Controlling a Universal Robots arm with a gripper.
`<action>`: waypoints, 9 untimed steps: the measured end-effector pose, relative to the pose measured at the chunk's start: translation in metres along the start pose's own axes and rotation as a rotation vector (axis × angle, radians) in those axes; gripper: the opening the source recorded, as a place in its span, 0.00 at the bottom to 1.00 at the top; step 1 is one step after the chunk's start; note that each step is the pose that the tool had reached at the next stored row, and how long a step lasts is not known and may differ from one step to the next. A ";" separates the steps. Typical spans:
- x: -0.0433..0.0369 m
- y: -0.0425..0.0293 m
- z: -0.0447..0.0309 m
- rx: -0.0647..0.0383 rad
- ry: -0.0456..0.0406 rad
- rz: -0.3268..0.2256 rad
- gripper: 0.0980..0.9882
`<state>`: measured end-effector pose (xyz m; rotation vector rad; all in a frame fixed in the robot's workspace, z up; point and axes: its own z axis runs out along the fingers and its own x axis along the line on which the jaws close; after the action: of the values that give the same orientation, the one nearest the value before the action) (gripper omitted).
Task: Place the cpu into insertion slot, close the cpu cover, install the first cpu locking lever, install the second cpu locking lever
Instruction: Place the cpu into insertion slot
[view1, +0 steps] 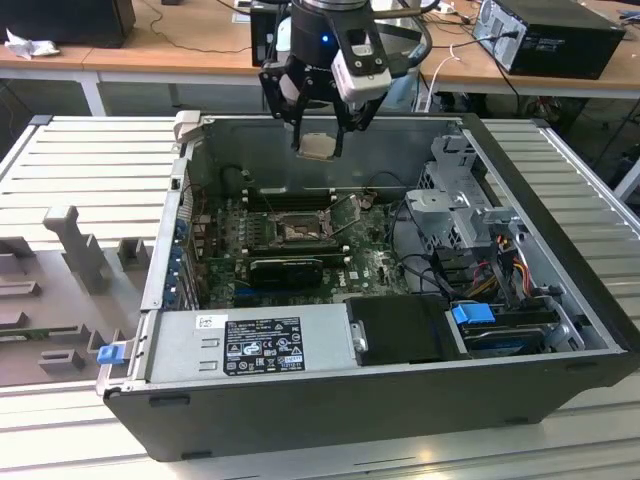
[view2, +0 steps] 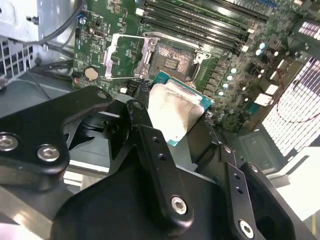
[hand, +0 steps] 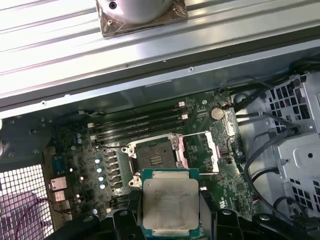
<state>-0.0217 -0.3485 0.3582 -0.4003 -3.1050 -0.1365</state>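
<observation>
Black fingers (view2: 145, 135) of the hand (view1: 318, 140) clamp the cpu (hand: 170, 202) by its edges (pale face showing), holding it well above the insertion slot (hand: 155, 155) inside the open computer case (view1: 400, 410). Just beside the slot, the cpu cover (hand: 214, 152) lies flipped open, leaving the contact field bare.

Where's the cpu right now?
In the exterior view, the cpu is held in the gripper above the open computer case, not yet in the insertion slot.

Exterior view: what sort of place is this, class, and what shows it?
Probably a robotics lab or workshop: an opened computer case on a ribbed metal bench, cabled wooden desks behind, a gripper holding the cpu above.
</observation>
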 end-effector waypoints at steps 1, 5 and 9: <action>0.0000 0.0000 0.0000 0.000 -0.0014 0.016 0.50; 0.0000 -0.0001 0.0009 -0.001 -0.0039 0.045 0.50; 0.0000 -0.0003 0.0026 0.000 -0.0045 0.050 0.50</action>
<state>-0.0217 -0.3485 0.3556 -0.4786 -3.0963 -0.1351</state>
